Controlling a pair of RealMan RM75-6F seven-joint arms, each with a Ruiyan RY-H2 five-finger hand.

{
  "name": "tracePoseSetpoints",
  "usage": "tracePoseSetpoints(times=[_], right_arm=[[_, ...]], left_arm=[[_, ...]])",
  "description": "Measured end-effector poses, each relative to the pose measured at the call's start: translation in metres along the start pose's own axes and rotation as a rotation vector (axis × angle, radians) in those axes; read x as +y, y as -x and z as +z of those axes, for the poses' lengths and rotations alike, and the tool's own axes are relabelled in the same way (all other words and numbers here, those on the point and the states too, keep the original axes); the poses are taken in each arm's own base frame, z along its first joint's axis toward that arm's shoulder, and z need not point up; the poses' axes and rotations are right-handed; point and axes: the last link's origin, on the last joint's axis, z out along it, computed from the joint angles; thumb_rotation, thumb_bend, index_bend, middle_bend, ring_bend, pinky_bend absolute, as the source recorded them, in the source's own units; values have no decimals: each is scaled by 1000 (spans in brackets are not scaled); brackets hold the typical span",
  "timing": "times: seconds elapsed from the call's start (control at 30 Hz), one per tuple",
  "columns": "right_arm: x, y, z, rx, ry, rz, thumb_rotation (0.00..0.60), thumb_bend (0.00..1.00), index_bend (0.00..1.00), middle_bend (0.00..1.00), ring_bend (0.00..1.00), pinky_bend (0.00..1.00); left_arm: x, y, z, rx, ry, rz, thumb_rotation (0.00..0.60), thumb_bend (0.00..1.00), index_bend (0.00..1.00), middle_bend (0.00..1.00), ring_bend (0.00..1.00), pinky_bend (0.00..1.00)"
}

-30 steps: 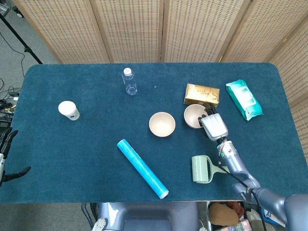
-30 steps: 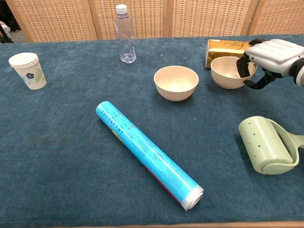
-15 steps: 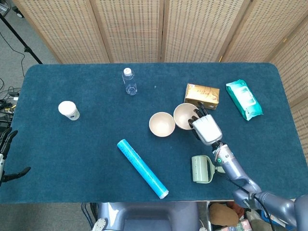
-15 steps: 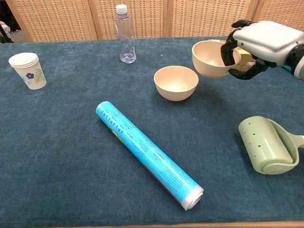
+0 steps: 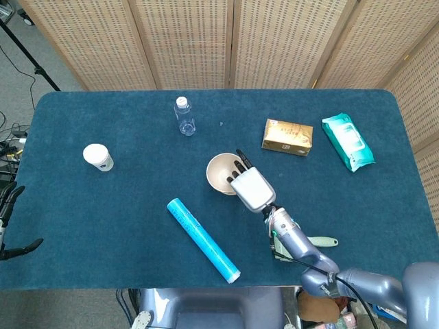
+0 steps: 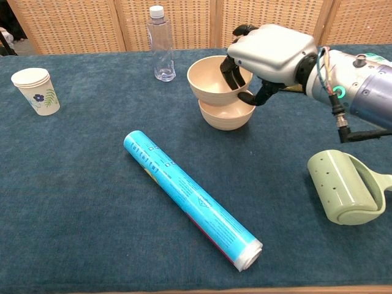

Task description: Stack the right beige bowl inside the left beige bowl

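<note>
Since a second ago the right robot hand (image 6: 269, 55) has lifted the right beige bowl (image 6: 211, 79) from its spot in front of the tan packet (image 5: 287, 136) and carried it leftward across the frame; it now sits in the air directly over the left beige bowl (image 6: 226, 115), which rests on the dark blue cloth-covered table (image 6: 92, 202) at centre frame and has not moved. The hand grasps the carried bowl by its rim, dark fingers (image 6: 231, 68) hooked inside and the thumb beneath. In the chest view the upper bowl's base looks to touch or nearly touch the lower bowl's rim; I cannot tell which. The left robot hand (image 5: 8, 219) shows only at the far left edge of the head view, its dark fingers spread open and empty.

Counted: two beige bowls, one clear plastic bottle (image 6: 160, 44) at upper centre, one white paper cup with a flower print (image 6: 35, 90) at upper left, one bright blue roll (image 6: 191, 198) lying diagonally at lower centre, one pale green lint roller (image 6: 346, 187) at lower right, one teal wipes pack (image 5: 348, 141) at the right of the head view
</note>
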Motion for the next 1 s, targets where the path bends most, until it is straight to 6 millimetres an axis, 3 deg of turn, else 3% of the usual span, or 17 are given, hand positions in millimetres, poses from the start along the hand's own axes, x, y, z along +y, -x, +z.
tracePoseSetpoints(times=[0.7,0.9,1.0], right_arm=[[0,15,7,-31,24,-25,600,485,624,497,235,0],[4,20,3,-46,32,-38,600,486,479,346,204,0],[5,21,1,-57,38,-33,600,487,456,311,191,0]], left_arm=[[1,3,1,-17,3,-2,600,0,0,0,0,62],[1,2,1,-17,4,-8,600,0,0,0,0,63],[1,2,1,-17,5,-9,600,0,0,0,0,63]])
